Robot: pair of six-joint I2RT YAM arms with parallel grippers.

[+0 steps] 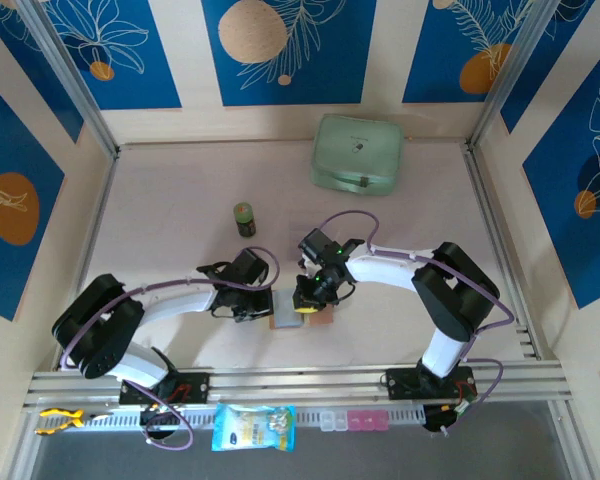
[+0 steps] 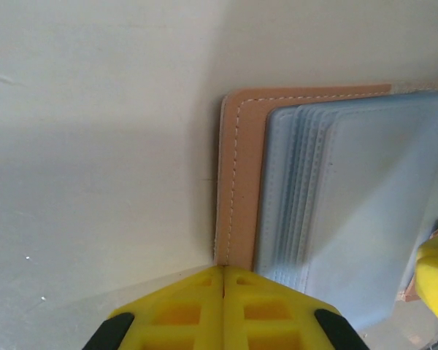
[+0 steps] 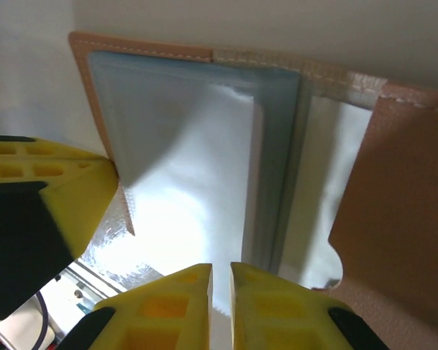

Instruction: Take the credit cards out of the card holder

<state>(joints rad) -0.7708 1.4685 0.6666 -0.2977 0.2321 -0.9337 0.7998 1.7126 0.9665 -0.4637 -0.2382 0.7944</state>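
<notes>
The tan card holder (image 1: pixel 321 319) lies open on the table between my two grippers. Its tan cover (image 2: pixel 240 182) carries a stack of pale blue-grey plastic sleeves (image 2: pixel 365 204). My left gripper (image 1: pixel 267 308) is shut, its yellow fingertips (image 2: pixel 224 271) meeting on the cover's near edge. My right gripper (image 3: pixel 220 273) stands over the open card holder (image 3: pixel 401 204), its jaws nearly together on a pale glossy sleeve leaf (image 3: pixel 197 160) that is lifted from the stack. No dark blue credit cards are visible; what the sleeves hold is hidden by glare.
A mint-green case (image 1: pixel 357 152) sits at the back of the table and a small green-topped can (image 1: pixel 244 218) in the middle. A blue packet (image 1: pixel 252 427) and small pink and clear trays (image 1: pixel 350 420) lie below the front rail. Panelled walls enclose the table.
</notes>
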